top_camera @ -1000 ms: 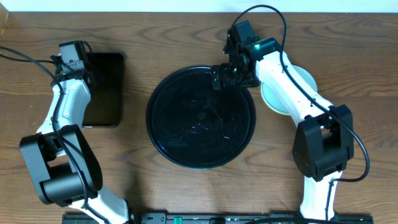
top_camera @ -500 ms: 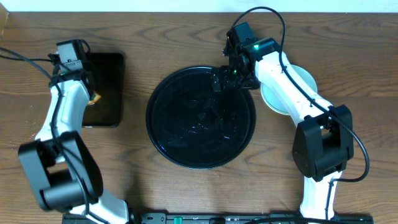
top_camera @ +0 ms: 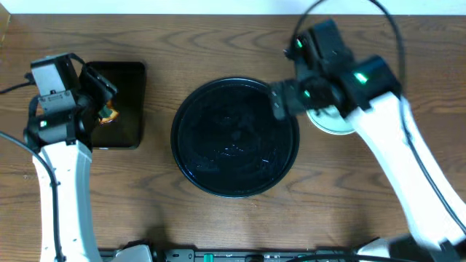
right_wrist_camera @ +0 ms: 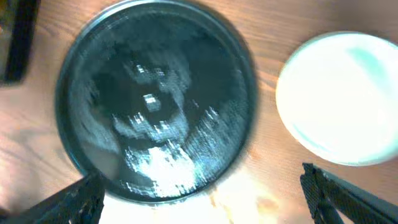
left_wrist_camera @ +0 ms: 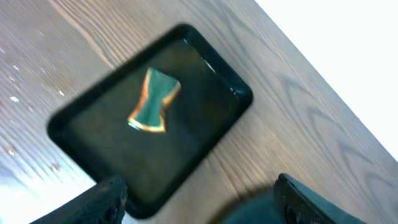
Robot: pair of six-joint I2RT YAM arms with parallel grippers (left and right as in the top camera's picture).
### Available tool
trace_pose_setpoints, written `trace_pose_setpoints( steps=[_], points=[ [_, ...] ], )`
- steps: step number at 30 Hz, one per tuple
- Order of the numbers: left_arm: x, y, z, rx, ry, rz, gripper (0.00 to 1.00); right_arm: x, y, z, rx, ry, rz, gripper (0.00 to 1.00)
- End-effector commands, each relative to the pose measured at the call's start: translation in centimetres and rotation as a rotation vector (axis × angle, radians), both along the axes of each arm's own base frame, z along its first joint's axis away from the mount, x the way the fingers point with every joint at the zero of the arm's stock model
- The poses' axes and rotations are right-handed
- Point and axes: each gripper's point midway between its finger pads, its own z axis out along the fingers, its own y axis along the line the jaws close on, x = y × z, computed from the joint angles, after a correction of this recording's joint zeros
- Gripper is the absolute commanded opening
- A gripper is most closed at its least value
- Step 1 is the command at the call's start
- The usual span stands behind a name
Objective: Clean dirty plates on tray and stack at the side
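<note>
The round black tray (top_camera: 233, 142) (right_wrist_camera: 155, 106) sits mid-table, glossy and streaked, with nothing on it. The plates (right_wrist_camera: 341, 98) show as a pale round stack on the wood right of the tray; from overhead only their edge (top_camera: 329, 124) peeks out under my right arm. Their number cannot be told. High over the tray's right rim hangs my right gripper (top_camera: 280, 100) (right_wrist_camera: 205, 205), open and empty. My left gripper (top_camera: 102, 98) (left_wrist_camera: 199, 208) is open above the small rectangular tray.
A rectangular black tray (top_camera: 124, 127) (left_wrist_camera: 205, 68) lies at the left, and a green and orange sponge (top_camera: 108, 113) (left_wrist_camera: 153, 99) rests in it. Bare wood surrounds both trays. The table's far edge runs along the top.
My left gripper opened, left the sponge in the rectangular tray and rose. My right arm lifted and shifted right, now covering most of the plates.
</note>
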Motion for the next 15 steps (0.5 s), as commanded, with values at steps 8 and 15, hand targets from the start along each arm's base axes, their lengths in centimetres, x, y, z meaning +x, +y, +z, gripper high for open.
trace_pose_setpoints(
  steps=[8,15],
  points=[
    [0.3,-1.1,0.3,-0.059,-0.018,-0.034,0.77,-6.5,-2.6,-0.5,-0.220,0.107,0.076,0.99],
    [0.3,-1.1,0.3,-0.059,-0.018,-0.034,0.78,-7.1,-3.0,-0.7,-0.236,0.134,0.078,0.99]
  ],
)
